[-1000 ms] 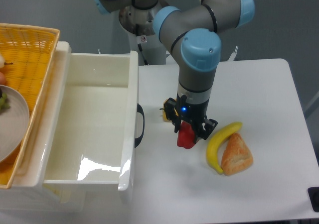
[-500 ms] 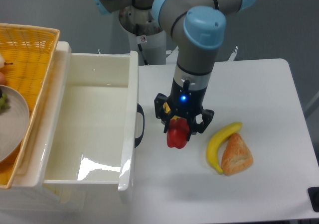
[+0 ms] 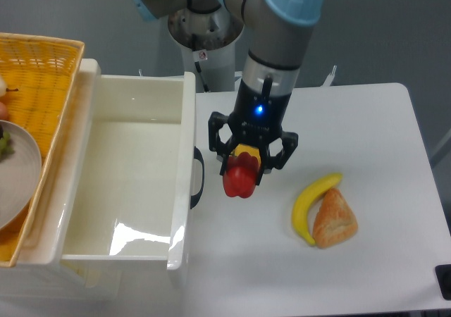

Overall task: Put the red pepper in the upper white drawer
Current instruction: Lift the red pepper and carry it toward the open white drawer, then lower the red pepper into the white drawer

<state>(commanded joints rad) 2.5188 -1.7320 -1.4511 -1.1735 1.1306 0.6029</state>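
My gripper is shut on the red pepper, which hangs clear of the white table, just right of the drawer's dark handle. The upper white drawer stands pulled open on the left, with nothing visible inside it. A bit of yellow, maybe another pepper, shows behind the gripper, mostly hidden by it.
A banana and a piece of bread lie on the table to the right of the gripper. A yellow woven basket holding a grey plate sits left of the drawer. The robot base stands behind.
The gripper has lifted the red pepper off the table and carried it up and to the left, toward the drawer.
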